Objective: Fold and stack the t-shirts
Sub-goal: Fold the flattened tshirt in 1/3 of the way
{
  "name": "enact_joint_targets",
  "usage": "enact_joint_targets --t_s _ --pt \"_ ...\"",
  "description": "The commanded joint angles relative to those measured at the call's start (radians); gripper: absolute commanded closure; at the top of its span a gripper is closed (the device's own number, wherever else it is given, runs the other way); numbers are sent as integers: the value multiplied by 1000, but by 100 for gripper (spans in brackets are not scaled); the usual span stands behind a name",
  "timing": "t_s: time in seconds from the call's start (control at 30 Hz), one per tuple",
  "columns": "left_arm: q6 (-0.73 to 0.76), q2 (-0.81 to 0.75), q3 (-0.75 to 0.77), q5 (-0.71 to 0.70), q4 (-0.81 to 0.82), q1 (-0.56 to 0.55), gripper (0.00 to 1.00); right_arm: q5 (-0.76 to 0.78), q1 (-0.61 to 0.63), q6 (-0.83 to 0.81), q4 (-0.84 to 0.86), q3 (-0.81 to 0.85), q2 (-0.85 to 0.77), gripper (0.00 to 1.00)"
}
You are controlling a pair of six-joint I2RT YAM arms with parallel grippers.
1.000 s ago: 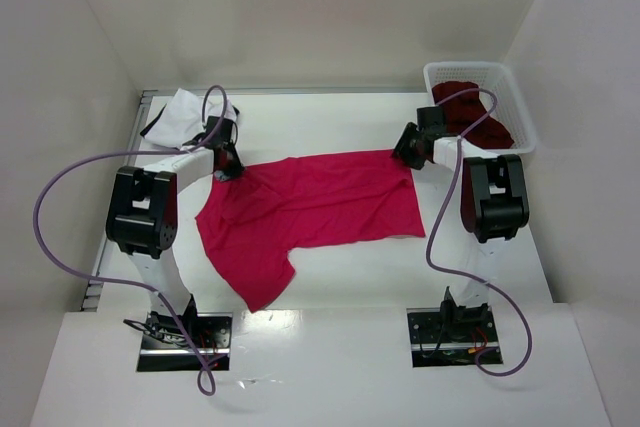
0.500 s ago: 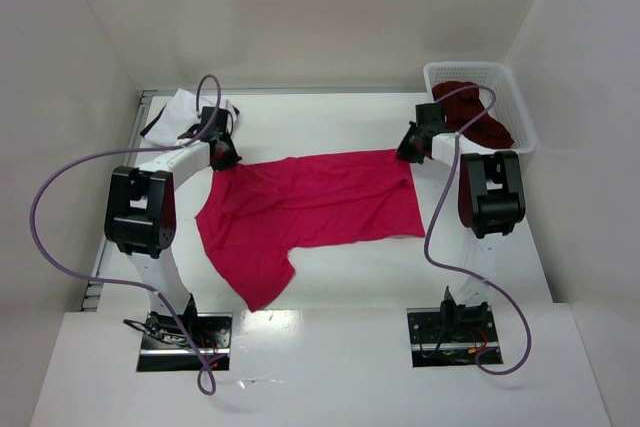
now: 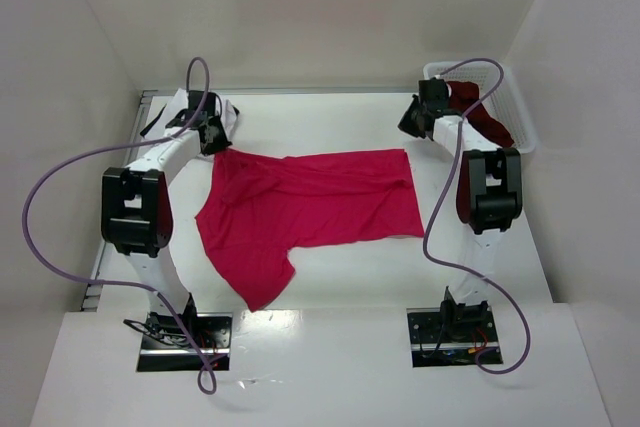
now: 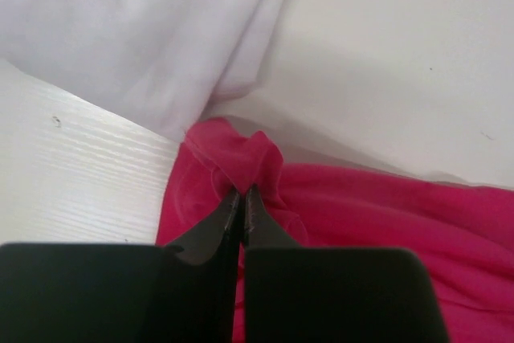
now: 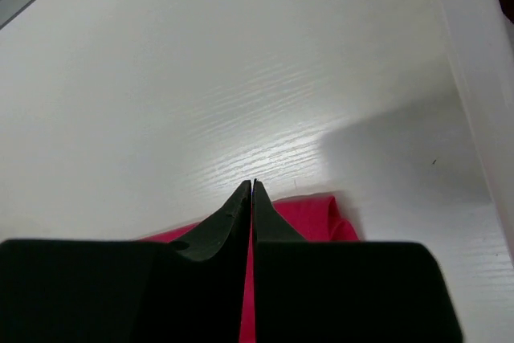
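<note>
I have the left gripper clamped on a far corner of the flat crimson-red cloth t-shirt, the right gripper shut and empty; no fold, nothing stacked.

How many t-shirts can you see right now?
3: the red t-shirt spread mid-table, a white t-shirt at the far left, a maroon t-shirt in the basket. More could lie hidden beneath it.

Solid bright red all over the crimson t-shirt. White with dark trim on the white t-shirt. Deep wine red on the maroon t-shirt, inside a white open-lattice basket. White with faint grain on the table. Black on the fingers of the left gripper and right gripper. Purple along the cables.
</note>
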Motion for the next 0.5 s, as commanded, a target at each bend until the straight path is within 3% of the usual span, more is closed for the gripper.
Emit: enact_joint_targets --t_s 0.0,0.23,0.27,0.33,0.47 --pt "59 -12 57 -21 -20 33 97 14 -14 -14 -33 48 39 93" --pt "130 45 120 -59 -60 33 83 -32 -14 -23 -6 -59 4 70" --pt "130 45 120 -59 -60 33 77 -43 -14 -34 -6 -81 4 67" --pt "130 45 111 -59 -60 33 66 -43 -14 -34 4 -102 -7 65" --pt "130 45 85 -21 -47 33 54 -65 -14 -34 15 -147 -27 64"
